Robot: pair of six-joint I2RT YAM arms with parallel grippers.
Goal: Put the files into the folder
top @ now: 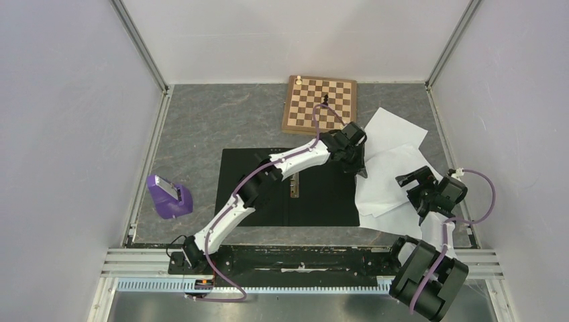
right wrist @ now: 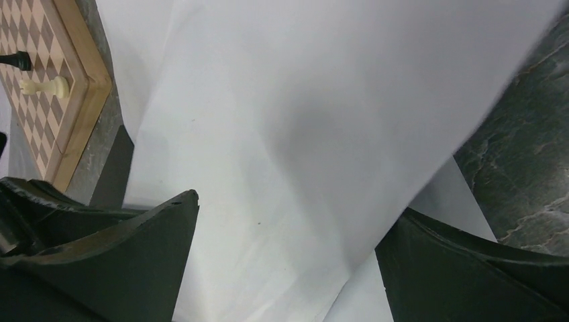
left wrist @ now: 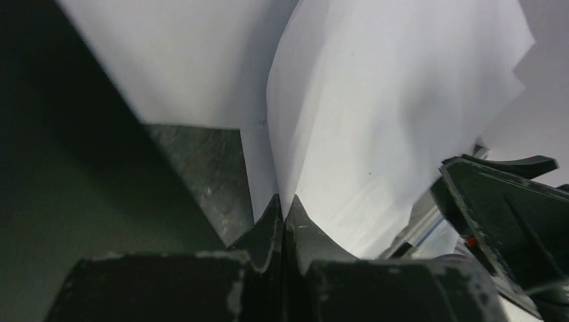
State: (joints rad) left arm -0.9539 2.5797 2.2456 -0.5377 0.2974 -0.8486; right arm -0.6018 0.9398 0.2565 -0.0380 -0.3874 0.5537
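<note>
The left gripper point(left wrist: 284, 216) is clamped on the edge of one of the files point(left wrist: 376, 121), holding that sheet curled upward just beside the right edge of the open black folder point(top: 322, 201). The right gripper point(right wrist: 288, 261) hangs with jaws spread wide above the loose white sheets, which lie fanned right of the folder. A chessboard point(top: 319, 104) sits behind, and a purple metronome point(top: 169, 196) sits far left.
</note>
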